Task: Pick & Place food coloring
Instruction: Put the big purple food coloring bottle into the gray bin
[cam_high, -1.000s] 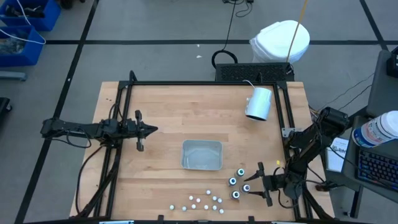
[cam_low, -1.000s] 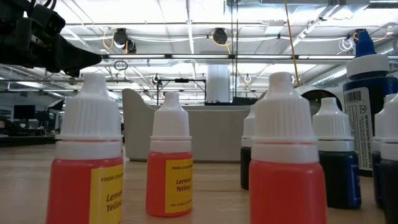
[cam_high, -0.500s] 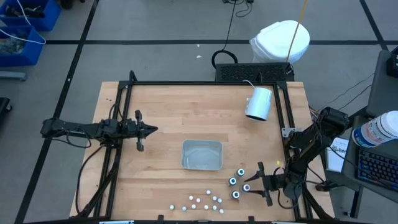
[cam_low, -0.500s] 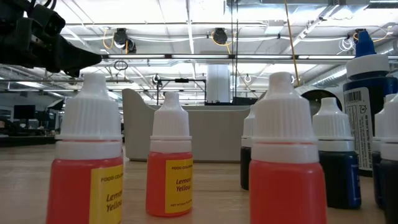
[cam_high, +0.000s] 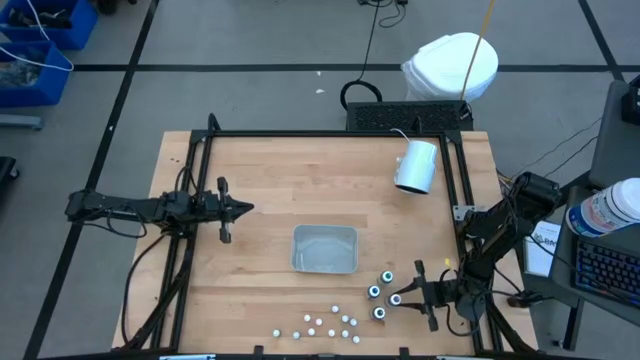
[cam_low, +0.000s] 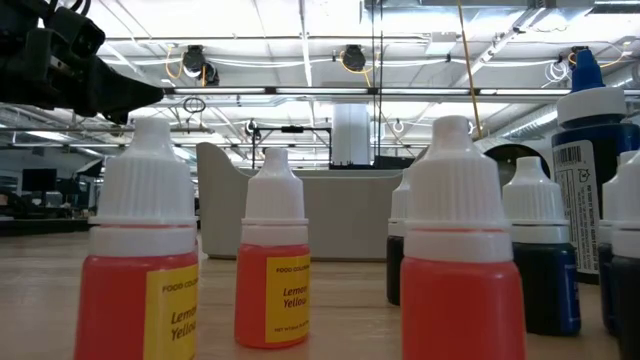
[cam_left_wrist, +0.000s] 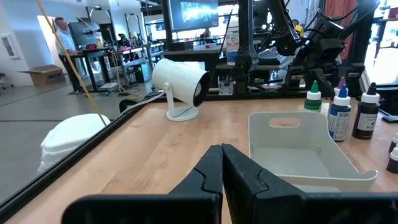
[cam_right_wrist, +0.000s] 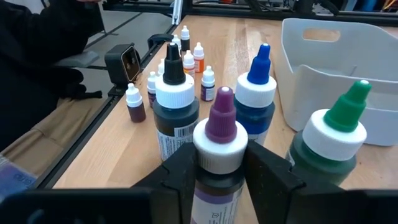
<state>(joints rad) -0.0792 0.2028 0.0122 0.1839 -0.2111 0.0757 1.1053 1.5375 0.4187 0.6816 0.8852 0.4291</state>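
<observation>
Closing since a second ago, the right gripper (cam_right_wrist: 219, 163) is pinching the purple-capped food coloring bottle (cam_right_wrist: 220, 140) near the tabletop's front-right corner; grasping step, next lifting toward the tray (cam_high: 324, 249).

Ceiling light strips (cam_low: 300, 40) are lighting everything evenly and brightly, casting soft shadows. Below them, the nearest yellow dropper bottles (cam_low: 145, 250) are standing in focus. Daylight is glaring behind the white tray (cam_left_wrist: 298, 146).
</observation>
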